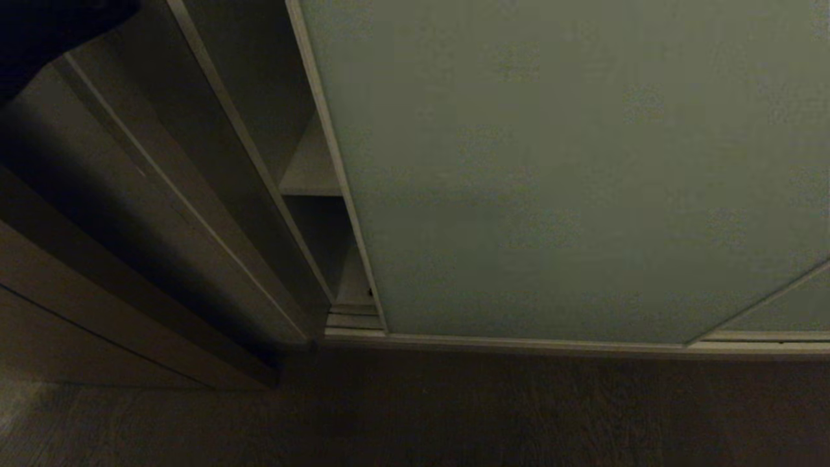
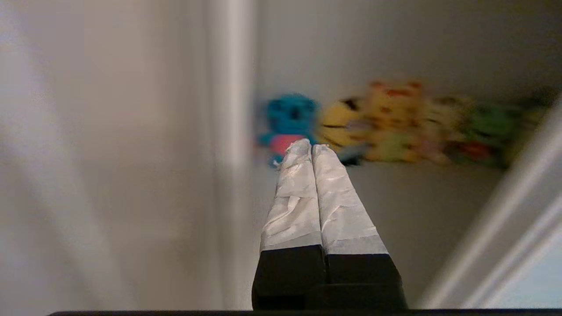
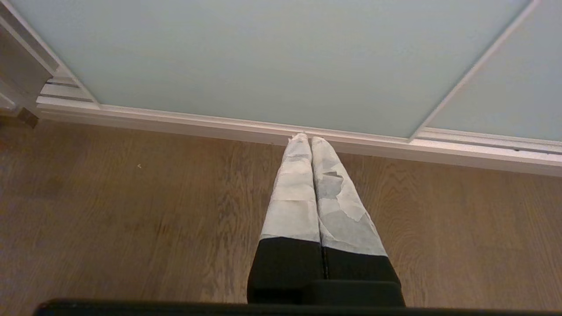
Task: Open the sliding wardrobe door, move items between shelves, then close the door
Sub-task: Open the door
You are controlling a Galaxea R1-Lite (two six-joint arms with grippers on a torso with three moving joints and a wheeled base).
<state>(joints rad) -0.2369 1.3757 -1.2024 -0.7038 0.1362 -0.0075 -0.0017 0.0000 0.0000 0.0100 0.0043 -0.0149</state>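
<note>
Wardrobe door [image 1: 570,168] ajar; seemingly plush toys [image 2: 395,123] inside.

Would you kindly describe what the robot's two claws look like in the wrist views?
The left claw and right claw look alike: two long tapering fingers, black at the base, wrapped toward the tips in wrinkled white tape. The right claw's tape is torn and peeling in patches. No cables or markings show.

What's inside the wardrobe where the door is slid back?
Through the gap beside the door, bare shelves; the left wrist view shows plush toys. The door hides everything else.
</note>
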